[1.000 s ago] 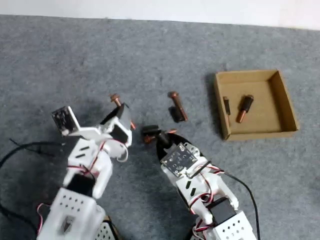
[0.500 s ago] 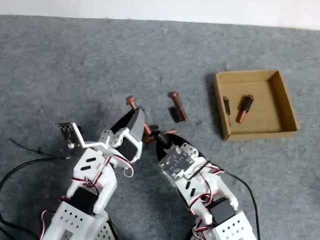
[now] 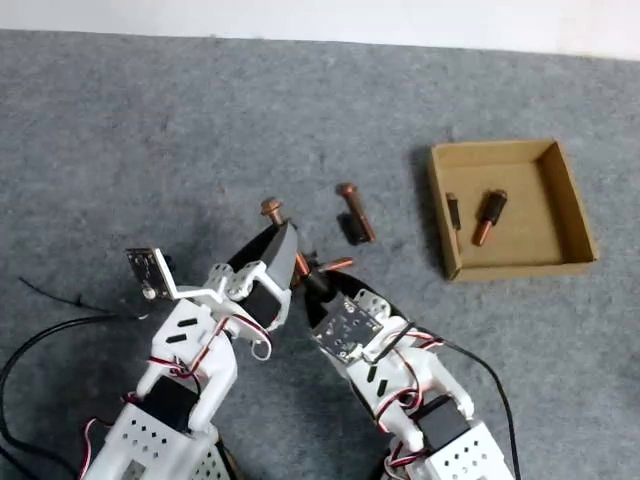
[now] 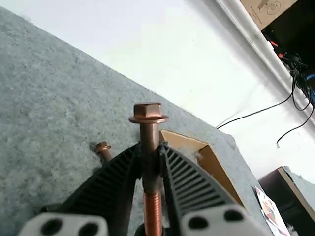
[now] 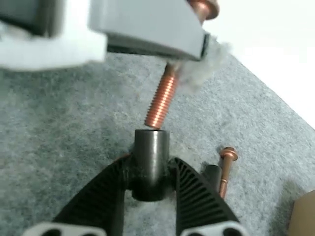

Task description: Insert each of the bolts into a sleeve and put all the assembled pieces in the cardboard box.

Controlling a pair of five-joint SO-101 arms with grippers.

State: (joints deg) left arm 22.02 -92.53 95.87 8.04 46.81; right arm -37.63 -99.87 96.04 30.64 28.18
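grey carpet [image 3: 150,120], left gripper [image 4: 149,149] clamping bolt [image 4: 147,114], right gripper [image 5: 150,172] clamping sleeve [image 5: 151,150], right wrist view has tip just above sleeve

No writing I can read from here.
Across my feeds I find no word, number or sign clear enough to make out. In the left wrist feed, a brown carton [image 4: 268,7] in the room behind bears a dark printed mark, and a coloured sheet [image 4: 268,209] farther off has print on it. Both are too small for me to read.
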